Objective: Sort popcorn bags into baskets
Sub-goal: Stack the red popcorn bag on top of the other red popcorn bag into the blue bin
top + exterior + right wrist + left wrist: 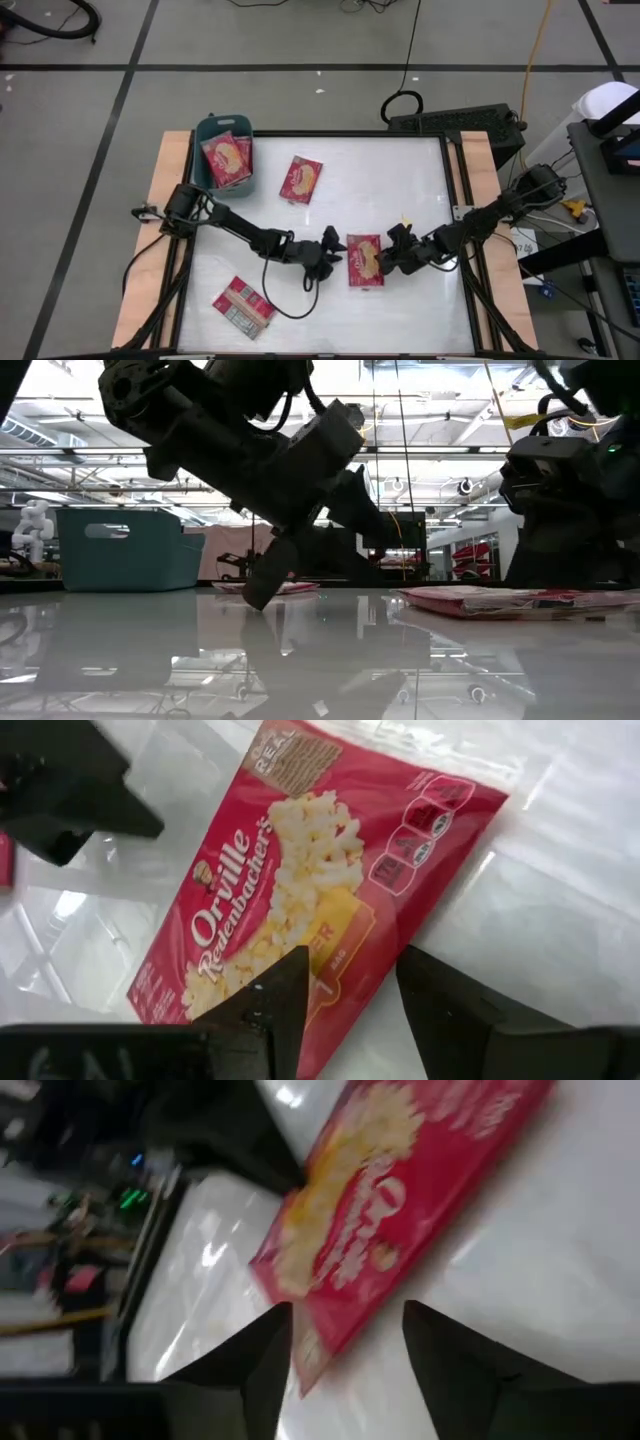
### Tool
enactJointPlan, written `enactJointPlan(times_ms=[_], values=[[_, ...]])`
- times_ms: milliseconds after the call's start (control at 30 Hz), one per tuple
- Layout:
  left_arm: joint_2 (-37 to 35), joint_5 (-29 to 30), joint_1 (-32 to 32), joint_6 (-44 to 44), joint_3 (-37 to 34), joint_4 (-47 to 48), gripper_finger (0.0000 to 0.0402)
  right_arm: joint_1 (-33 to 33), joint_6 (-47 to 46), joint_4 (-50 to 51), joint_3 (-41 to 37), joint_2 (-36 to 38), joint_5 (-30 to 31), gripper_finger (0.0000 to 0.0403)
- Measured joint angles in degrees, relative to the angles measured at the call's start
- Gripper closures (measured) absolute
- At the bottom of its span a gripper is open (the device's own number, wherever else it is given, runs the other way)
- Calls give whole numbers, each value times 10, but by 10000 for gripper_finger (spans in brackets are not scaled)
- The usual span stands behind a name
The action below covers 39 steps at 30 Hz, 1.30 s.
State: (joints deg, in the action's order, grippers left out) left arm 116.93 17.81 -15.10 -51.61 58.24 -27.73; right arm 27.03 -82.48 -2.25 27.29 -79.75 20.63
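Observation:
A red popcorn bag [364,260] lies flat, picture side up, on the white table between my two grippers. My left gripper [338,252] is open at its left edge, and the bag's [400,1190] corner reaches into the gap between the fingers [345,1315]. My right gripper [392,258] is open at its right edge; this bag's [300,890] edge sits in its gap [352,960]. The teal basket [205,135] at the far left holds bags. Another bag [300,179] lies flat near it. A third bag [243,305] lies label side up at the near left.
A black cable [290,300] loops over the table near the left arm. Wooden strips [170,200] and the black frame [455,200] border the white surface. In the low view the left arm [260,450] hangs over the table beside the bag [500,600], and the basket [130,550] stands behind.

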Motion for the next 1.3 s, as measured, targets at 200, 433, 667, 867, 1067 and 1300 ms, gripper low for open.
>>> enactJointPlan(times_ms=[200,433,667,867,1067,1300], values=[[-7,-66,14,-58,31,94,234,-19,12,-3,0,0,-25,252],[-6,-91,22,-117,116,220,196,-27,-5,-22,0,1,-51,252],[10,-131,29,-180,142,281,171,-36,-13,-36,0,0,-76,252],[40,-108,30,-218,143,236,196,-48,-10,-40,0,0,-89,252],[55,-110,30,-231,143,190,222,-53,-13,-54,0,-19,-113,252],[56,-114,30,-231,143,190,276,-53,-14,-63,1,-38,-116,252]])
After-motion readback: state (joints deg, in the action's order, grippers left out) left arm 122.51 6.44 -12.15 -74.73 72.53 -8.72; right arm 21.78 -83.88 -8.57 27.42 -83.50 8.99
